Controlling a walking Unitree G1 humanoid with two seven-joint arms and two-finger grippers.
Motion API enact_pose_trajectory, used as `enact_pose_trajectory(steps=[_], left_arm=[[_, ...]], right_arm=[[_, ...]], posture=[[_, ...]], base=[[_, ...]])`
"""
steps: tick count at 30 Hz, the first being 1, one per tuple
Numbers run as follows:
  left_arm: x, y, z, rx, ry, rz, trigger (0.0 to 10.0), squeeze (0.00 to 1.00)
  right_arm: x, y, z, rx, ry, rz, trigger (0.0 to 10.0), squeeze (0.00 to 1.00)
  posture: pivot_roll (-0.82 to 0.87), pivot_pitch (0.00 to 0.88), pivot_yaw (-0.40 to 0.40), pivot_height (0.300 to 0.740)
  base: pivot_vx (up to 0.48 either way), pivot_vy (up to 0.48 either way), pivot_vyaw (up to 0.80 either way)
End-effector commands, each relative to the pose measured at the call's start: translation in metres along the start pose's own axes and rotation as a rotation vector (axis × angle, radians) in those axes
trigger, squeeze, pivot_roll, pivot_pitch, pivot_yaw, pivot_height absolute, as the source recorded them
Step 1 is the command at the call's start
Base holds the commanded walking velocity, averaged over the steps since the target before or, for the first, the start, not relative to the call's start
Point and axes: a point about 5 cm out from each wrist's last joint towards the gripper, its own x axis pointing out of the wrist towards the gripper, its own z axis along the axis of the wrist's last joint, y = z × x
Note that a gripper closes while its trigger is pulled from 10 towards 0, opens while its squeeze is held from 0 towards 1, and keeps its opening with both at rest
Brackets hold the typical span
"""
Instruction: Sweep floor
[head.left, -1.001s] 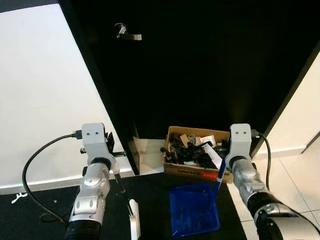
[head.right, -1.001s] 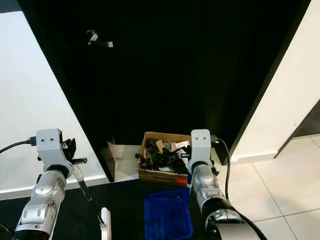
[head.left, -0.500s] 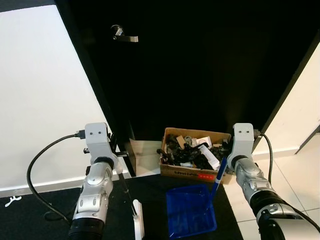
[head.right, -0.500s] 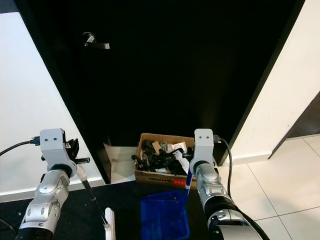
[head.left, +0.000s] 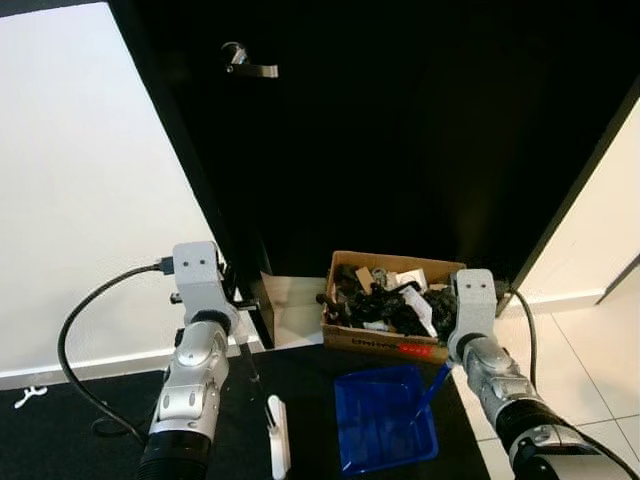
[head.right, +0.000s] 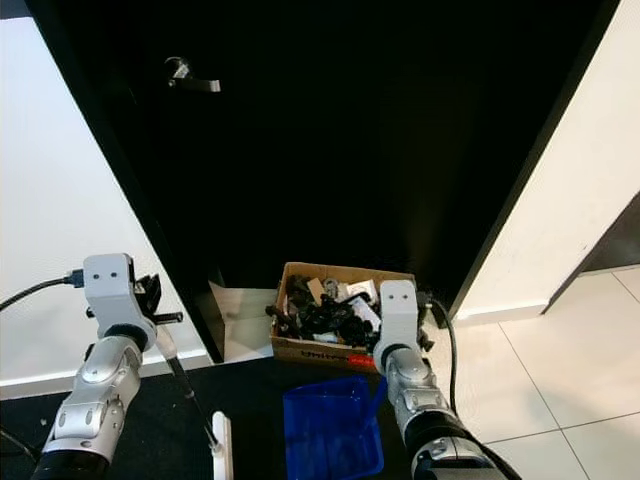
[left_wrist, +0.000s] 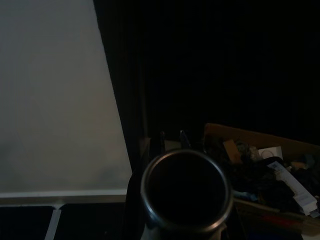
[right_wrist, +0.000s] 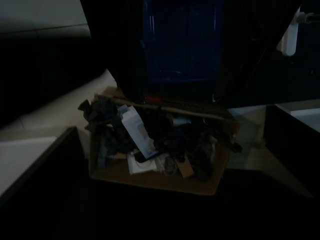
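My left gripper (head.left: 233, 303) is shut on a thin dark broom handle (head.left: 256, 383) that slants down to a white broom head (head.left: 277, 450) on the black mat. The handle's round metal end (left_wrist: 185, 192) sits close to the left wrist camera. My right gripper (head.left: 450, 358) is open near the blue handle (head.left: 434, 386) of a blue dustpan (head.left: 380, 432), which lies flat on the mat just right of the broom head. In the right wrist view the dustpan (right_wrist: 182, 40) lies beyond the box.
A cardboard box (head.left: 378, 343) heaped with dark clutter and papers stands against the black door (head.left: 400, 150), right behind the dustpan. The door handle (head.left: 250, 68) is high up. White wall on the left, white tiles (head.left: 590, 345) on the right, a black cable (head.left: 70, 340) on the left.
The view has shifted a little. My right wrist has dropped slightly and the dustpan handle now leans lower. The broom head stays beside the dustpan.
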Motion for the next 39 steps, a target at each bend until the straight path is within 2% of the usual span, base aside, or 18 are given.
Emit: enact_pose_trajectory(steps=[1,9,11,14,15,20,22,23,24,30,39], left_arm=[[0.002,-0.003,0.003,0.002,-0.02,-0.002,10.0,0.0],[0.003,-0.005,0.002,-0.001,-0.019,-0.006,10.0,0.0],[0.003,-0.004,0.002,-0.001,-0.019,-0.006,10.0,0.0],[0.003,-0.004,0.002,0.0,-0.018,-0.004,10.0,0.0],[0.003,-0.003,-0.001,0.005,-0.013,-0.003,10.0,0.0],[0.0,-0.002,-0.011,0.046,0.01,-0.014,10.0,0.0],[-0.004,0.004,-0.034,0.136,0.07,-0.021,10.0,0.0],[-0.004,0.004,-0.034,0.136,0.07,-0.021,10.0,0.0],[-0.008,0.009,-0.047,0.187,0.101,-0.023,10.0,0.0],[-0.006,0.011,-0.052,0.201,0.115,-0.011,10.0,0.0],[0.0,0.011,-0.052,0.209,0.108,-0.002,10.0,0.0]], right_arm=[[-0.003,0.001,-0.007,0.002,0.004,0.011,10.0,0.0],[-0.008,0.011,-0.018,-0.018,0.009,0.087,10.0,0.0],[-0.014,0.022,-0.031,-0.043,0.033,0.161,10.0,0.0],[-0.019,0.028,-0.04,-0.056,0.051,0.199,10.0,0.0],[-0.028,0.033,-0.057,-0.094,0.076,0.216,10.0,0.0],[-0.036,0.033,-0.063,-0.146,0.01,0.197,10.0,0.0],[-0.039,0.021,-0.051,-0.133,-0.156,0.075,10.0,0.0],[-0.039,0.021,-0.051,-0.133,-0.156,0.075,10.0,0.0],[-0.042,0.01,-0.043,-0.142,-0.247,-0.024,10.0,0.0],[-0.044,-0.009,-0.046,-0.202,-0.248,-0.125,10.0,0.0],[-0.046,-0.016,-0.053,-0.152,-0.237,-0.187,10.0,0.0]], posture=[[0.06,0.116,0.074,0.74],[0.05,0.114,0.073,0.74],[0.05,0.11,0.069,0.74],[0.04,0.111,0.067,0.74],[0.04,0.108,0.065,0.74],[0.03,0.106,0.065,0.74],[0.0,0.1,0.078,0.74],[0.0,0.1,0.078,0.74],[0.0,0.099,0.08,0.74],[-0.01,0.091,0.085,0.74],[-0.02,0.075,0.097,0.74]], base=[[0.0,0.0,0.0],[0.0,0.0,0.0],[0.0,0.0,0.0],[0.0,0.0,0.0],[0.0,0.0,0.0],[0.0,0.0,0.0],[0.0,0.0,0.0],[0.0,0.0,0.0],[0.0,0.0,0.0],[0.0,0.0,0.0],[0.0,0.0,0.0]])
